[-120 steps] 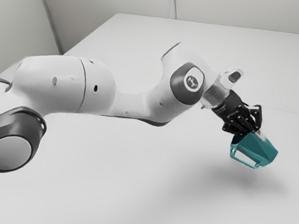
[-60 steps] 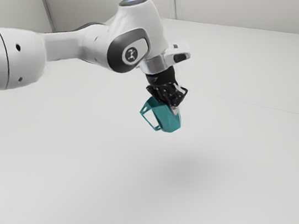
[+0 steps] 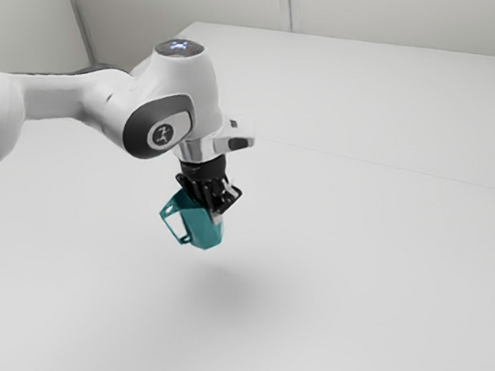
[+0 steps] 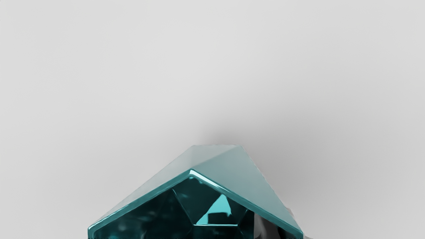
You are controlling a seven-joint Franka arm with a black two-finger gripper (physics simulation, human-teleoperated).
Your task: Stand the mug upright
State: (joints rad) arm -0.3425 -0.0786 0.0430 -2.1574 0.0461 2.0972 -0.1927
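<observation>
The mug [image 3: 202, 231] hangs in the air above the worktop [image 3: 360, 303], pinched by its wall in the gripper [image 3: 211, 208], with one finger inside the mouth and the other against the outside. Its mouth faces up toward the gripper, and its base slants down and toward the exterior view's right, with the handle [image 3: 171, 229] on the exterior view's left. I judge the grasp and the rough mouth-up turn to be in hand; what is left is to take out the remaining lean, bring the base flat onto the worktop and let go. Let go while tilted, it could tip over.

The soft shadow [image 3: 227, 298] falls on bare worktop, well in from the far edge [image 3: 398, 167], so there seems ample room to come down. Open surface also stretches toward the exterior view's right, and I see nothing near the mug to knock, on the handle side either
</observation>
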